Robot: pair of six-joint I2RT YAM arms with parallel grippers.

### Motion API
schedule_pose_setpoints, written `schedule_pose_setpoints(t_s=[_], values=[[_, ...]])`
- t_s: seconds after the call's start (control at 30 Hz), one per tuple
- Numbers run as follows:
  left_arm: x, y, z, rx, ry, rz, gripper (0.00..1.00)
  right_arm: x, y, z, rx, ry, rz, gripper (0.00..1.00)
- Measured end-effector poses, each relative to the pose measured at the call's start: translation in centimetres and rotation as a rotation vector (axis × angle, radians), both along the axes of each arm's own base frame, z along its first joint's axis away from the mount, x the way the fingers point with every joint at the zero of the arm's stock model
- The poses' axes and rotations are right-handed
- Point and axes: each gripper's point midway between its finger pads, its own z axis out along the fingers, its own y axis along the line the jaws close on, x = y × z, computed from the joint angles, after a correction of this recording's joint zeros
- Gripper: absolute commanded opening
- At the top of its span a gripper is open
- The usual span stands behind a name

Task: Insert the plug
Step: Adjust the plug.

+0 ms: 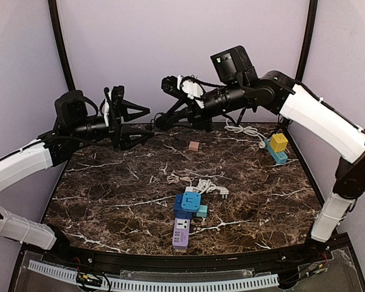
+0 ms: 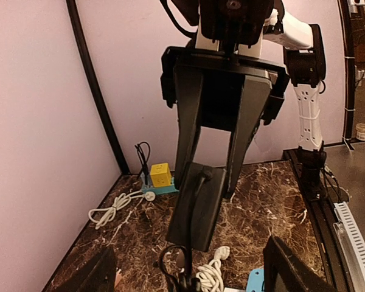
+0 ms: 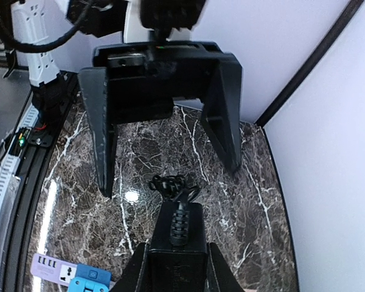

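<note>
"Where's the plug, then?"

"Up in the air over the far middle of the table. The right gripper is clamped on the black plug, well apart from the purple power strip. The left gripper faces it, jaws gaping wide either side of the cord end, touching nothing that I can see."

"Anything sitting in the sockets?"

"A blue cube adapter sits on the strip's far end. A yellow cube sits on a teal strip in the far right corner, just beside the wall."

"Any writing?"

"Too small to read."

"Room to move?"

"Both arms hover well above the marble table. The purple strip lies near the front edge, a white cable just behind the blue cube, and a pink block farther back."
</note>
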Motion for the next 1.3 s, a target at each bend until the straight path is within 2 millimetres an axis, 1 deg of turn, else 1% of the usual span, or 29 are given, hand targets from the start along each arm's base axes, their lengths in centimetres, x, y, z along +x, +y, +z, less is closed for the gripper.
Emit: schedule_pose_setpoints(t_s=[0.07, 0.13, 0.17, 0.2, 0.23, 0.27, 0.3, 0.37, 0.43, 0.47, 0.57, 0.6, 0.63, 0.67, 0.7, 0.73, 0.83, 0.87, 0.9, 0.97, 1.0, 1.03, 1.07, 1.13, 1.23, 1.3], values=[[-0.2, -0.6, -0.8, 0.027, 0.032, -0.05, 0.72, -0.7, 0.3, 0.1, -0.009, -0.059, 0.057, 0.0], [-0.2, -0.9, -1.4, 0.042, 0.052, -0.074, 0.66, -1.3, 0.5, 0.0, -0.019, -0.1, 0.094, 0.0], [-0.3, -1.1, -1.9, 0.051, 0.066, -0.088, 0.61, -1.6, 0.6, 0.0, -0.023, -0.118, 0.109, 0.0], [-0.3, -1.2, -2.2, 0.058, 0.076, -0.098, 0.58, -2.0, 0.8, 0.0, -0.025, -0.135, 0.126, 0.0], [-0.4, -1.3, -2.5, 0.063, 0.083, -0.108, 0.53, -2.3, 1.0, 0.0, -0.028, -0.149, 0.14, 0.0], [-0.5, -1.4, -2.7, 0.066, 0.088, -0.118, 0.51, -2.6, 1.2, 0.1, -0.028, -0.161, 0.152, 0.0], [-0.6, -1.4, -2.8, 0.067, 0.092, -0.125, 0.45, -2.9, 1.5, 0.2, -0.027, -0.172, 0.162, 0.0], [-0.8, -1.5, -2.8, 0.067, 0.09, -0.137, 0.39, -3.2, 2.1, 0.4, -0.024, -0.191, 0.178, 0.0], [-1.0, -1.7, -2.6, 0.062, 0.077, -0.149, 0.35, -3.1, 2.6, 0.4, -0.023, -0.202, 0.182, 0.0], [-1.1, -1.7, -2.5, 0.06, 0.068, -0.151, 0.35, -3.1, 2.7, 0.4, -0.022, -0.204, 0.182, 0.0], [-1.4, -1.8, -2.0, 0.049, 0.032, -0.156, 0.39, -2.8, 3.0, 0.0, -0.03, -0.206, 0.179, 0.0], [-1.5, -1.8, -2.0, 0.046, 0.021, -0.156, 0.36, -2.7, 3.0, -0.1, -0.034, -0.206, 0.176, 0.0], [-1.6, -1.7, -1.9, 0.045, 0.009, -0.156, 0.26, -2.6, 3.1, -0.2, -0.036, -0.206, 0.172, 0.0], [-1.7, -1.7, -1.8, 0.044, -0.002, -0.154, 0.19, -2.6, 3.1, -0.2, -0.038, -0.206, 0.171, 0.0], [-1.8, -1.6, -1.8, 0.043, -0.008, -0.149, 0.08, -2.6, 3.1, -0.3, -0.039, -0.203, 0.17, 0.0], [-1.8, -1.5, -1.7, 0.046, -0.042, -0.148, 0.03, -2.7, 3.1, -0.3, -0.039, -0.193, 0.165, 0.0], [-1.7, -1.4, -1.4, 0.051, -0.134, -0.13, 0.01, -2.4, 3.0, -0.2, -0.031, -0.15, 0.131, 0.0], [-1.7, -1.4, -1.4, 0.054, -0.142, -0.13, 0.01, -2.4, 3.0, -0.2, -0.03, -0.144, 0.127, 0.08], [-1.7, -1.4, -1.5, 0.056, -0.147, -0.13, 0.01, -2.4, 3.0, -0.2, -0.03, -0.14, 0.123, 0.27], [-1.6, -1.3, -1.5, 0.058, -0.154, -0.125, 0.0, -2.2, 3.1, -0.2, -0.03, -0.131, 0.104, 0.55], [-1.6, -1.3, -1.6, 0.06, -0.164, -0.114, 0.01, -2.0, 3.2, -0.2, -0.024, -0.117, 0.077, 0.8], [-1.4, -1.2, -1.8, 0.062, -0.181, -0.092, 0.01, -1.6, 3.3, -0.1, -0.013, -0.095, 0.04, 0.93], [-1.4, -1.1, -1.9, 0.064, -0.188, -0.086, 0.01, -1.4, 3.3, 0.1, -0.002, -0.081, 0.02, 0.98], [-1.1, -0.9, -2.5, 0.068, -0.253, -0.032, 0.01, -0.7, 3.4, 0.6, 0.041, -0.022, -0.052, 0.99], [0.2, -0.6, -2.9, 0.066, -0.376, 0.087, 0.0, -0.1, 3.0, 1.5, 0.13, 0.124, -0.182, 0.99], [1.4, -0.3, -2.7, 0.066, -0.476, 0.185, 0.01, 0.4, 2.3, 2.5, 0.215, 0.26, -0.291, 0.94]])
